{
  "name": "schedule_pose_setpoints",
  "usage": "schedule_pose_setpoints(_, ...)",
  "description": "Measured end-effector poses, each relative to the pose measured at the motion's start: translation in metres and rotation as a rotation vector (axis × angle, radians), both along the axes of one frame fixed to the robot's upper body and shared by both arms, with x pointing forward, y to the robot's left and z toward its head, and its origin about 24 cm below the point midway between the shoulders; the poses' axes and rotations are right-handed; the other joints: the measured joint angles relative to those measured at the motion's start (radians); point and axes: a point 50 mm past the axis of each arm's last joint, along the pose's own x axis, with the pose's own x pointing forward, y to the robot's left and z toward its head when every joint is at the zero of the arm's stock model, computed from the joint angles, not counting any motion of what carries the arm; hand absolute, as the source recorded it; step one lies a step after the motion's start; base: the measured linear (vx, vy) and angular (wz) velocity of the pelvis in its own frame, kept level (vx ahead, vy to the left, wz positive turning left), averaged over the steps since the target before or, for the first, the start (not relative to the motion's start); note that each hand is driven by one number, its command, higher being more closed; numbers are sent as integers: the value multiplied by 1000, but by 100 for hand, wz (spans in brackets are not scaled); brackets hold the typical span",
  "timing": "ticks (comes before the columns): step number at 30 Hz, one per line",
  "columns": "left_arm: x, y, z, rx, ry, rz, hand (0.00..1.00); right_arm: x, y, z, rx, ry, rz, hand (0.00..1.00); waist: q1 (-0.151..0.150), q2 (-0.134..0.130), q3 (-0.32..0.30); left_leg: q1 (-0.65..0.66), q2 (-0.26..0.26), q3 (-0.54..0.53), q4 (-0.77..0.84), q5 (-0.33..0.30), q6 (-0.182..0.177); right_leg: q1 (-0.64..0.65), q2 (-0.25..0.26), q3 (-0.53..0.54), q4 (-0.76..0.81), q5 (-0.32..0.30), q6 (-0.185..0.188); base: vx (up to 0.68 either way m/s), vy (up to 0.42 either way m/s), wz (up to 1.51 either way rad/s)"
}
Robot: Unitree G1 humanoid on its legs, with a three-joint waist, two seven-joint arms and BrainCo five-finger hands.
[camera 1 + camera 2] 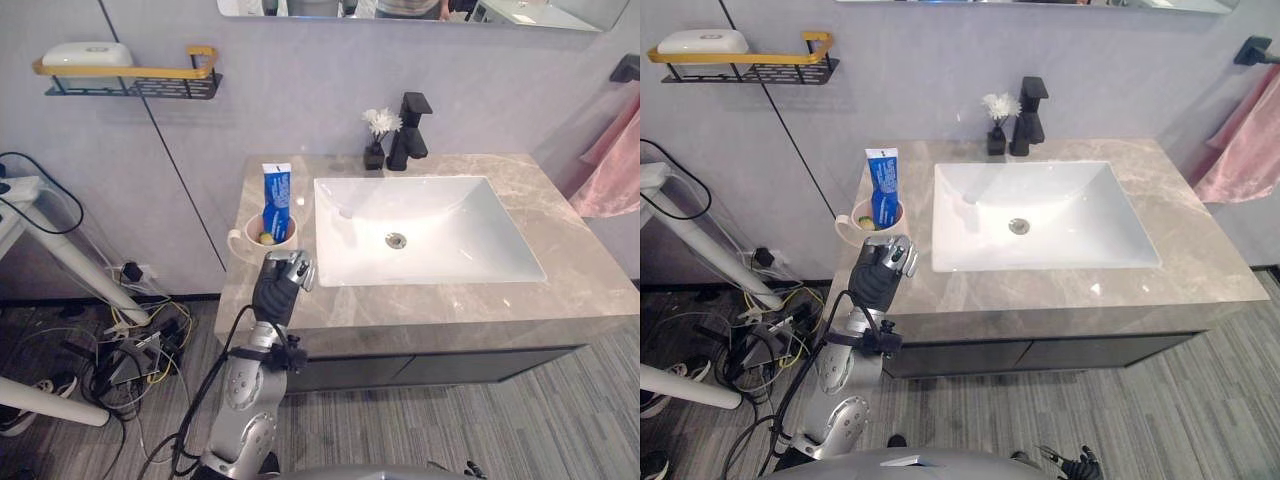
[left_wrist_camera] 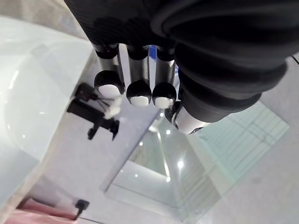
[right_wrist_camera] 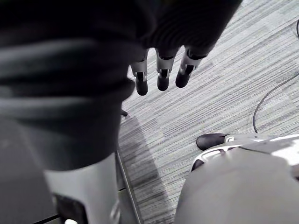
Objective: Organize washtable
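Left hand (image 1: 283, 284) at counter (image 1: 560, 270) front edge, fingers curled, empty, just beside cup (image 1: 247, 243) holding toothpaste (image 1: 276, 200). Right hand (image 3: 161, 70) hangs relaxed, empty. Toothpaste appears stowed; little apparently remains.

Grey-brown marbled worktop (image 1: 570, 260), white basin (image 1: 440, 215). Black tap (image 1: 410, 135). Black vase (image 1: 374, 157) with a white flower (image 1: 381, 121). Blue-and-white tube (image 1: 276, 200), cream cup (image 1: 250, 241). Pink towel (image 1: 612, 165). Black wire shelf (image 1: 170, 88) with a yellow rail. Grey striped floor (image 1: 480, 420).
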Motion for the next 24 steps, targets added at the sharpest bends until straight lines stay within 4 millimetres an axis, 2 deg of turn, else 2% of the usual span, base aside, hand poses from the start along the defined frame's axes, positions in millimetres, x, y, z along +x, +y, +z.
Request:
schedule_pose_setpoints(3,1,3,-10,24,44,20,100,0,0,0,-2,0,0,0,0,-1,-1,0,0,-1,0,0,0,6,1,-7,-6,0,0,5,-5,5)
schedule_pose_setpoints(10,1,26,-32,90,147,137,100,5,0,0,-12,-6,1,0,-3,-3,1,-3,0,0,0,-3,-3,8,3,-7,-13,1,1,7,-2,1)
schedule_pose_setpoints(18,3,45,-39,139,188,244,100,12,2,1,-9,-23,2,0,-7,-9,10,0,0,11,0,-4,-2,8,3,-3,-17,3,0,-1,1,-2)
schedule_pose_setpoints(24,6,53,-43,181,208,310,100,16,0,2,-13,-37,-10,0,-25,1,28,12,0,27,0,-8,-2,11,2,12,-19,4,-1,-11,6,-9)
